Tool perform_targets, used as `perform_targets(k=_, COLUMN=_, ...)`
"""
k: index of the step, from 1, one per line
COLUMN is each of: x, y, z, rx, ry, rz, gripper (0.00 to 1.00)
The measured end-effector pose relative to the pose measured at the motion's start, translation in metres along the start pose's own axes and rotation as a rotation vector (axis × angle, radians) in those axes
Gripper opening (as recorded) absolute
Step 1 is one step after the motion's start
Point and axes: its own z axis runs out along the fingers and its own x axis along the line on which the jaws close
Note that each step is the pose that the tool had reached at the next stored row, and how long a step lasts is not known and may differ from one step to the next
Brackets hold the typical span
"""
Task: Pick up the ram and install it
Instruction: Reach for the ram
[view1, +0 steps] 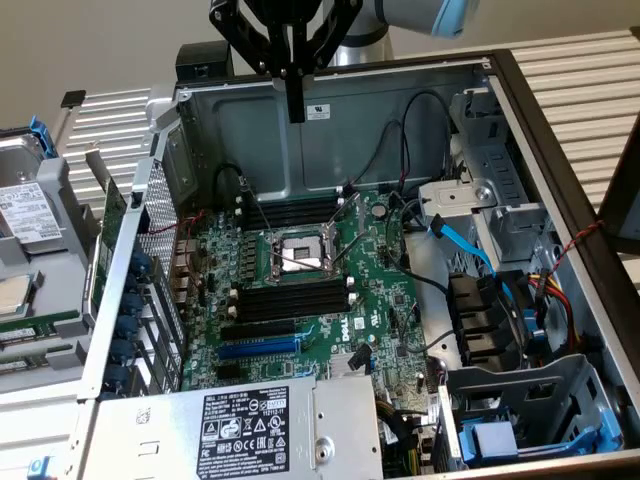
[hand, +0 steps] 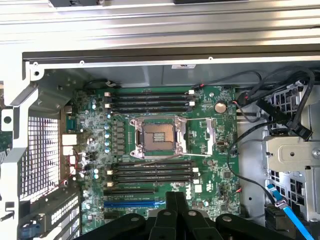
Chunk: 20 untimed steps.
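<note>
Well above the motherboard (view1: 385, 290), the closed tool (view1: 295, 110).

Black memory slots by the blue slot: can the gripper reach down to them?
Probably yes. The gripper hangs shut above the open case, and the black memory slots lie bare on the green board, with no cover or cable across them.

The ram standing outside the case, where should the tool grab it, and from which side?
Take the ram by its free upper long edge, pinching its two flat faces, coming down from above. It seems to stand on edge, held in the grey holder left of the case, so mainly that edge is exposed. The shut tool would need opening.
</note>
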Motion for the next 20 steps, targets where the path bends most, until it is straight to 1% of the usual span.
perform_targets(k=6, x=0.003, y=-0.0044, z=-0.0002, rx=-0.0001, ry=-0.0001, rz=0.0, gripper=0.11)
perform_targets(k=12, x=0.008, y=-0.0136, z=-0.0007, rx=-0.0014, ry=0.0001, rz=0.0, gripper=0.11)
perform_targets(k=16, x=0.016, y=-0.0182, z=-0.0008, rx=-0.0016, ry=0.0001, rz=0.0, gripper=0.11)
perform_targets(k=20, x=0.025, y=-0.0218, z=-0.0011, rx=-0.0015, ry=0.0014, rz=0.0, gripper=0.11)
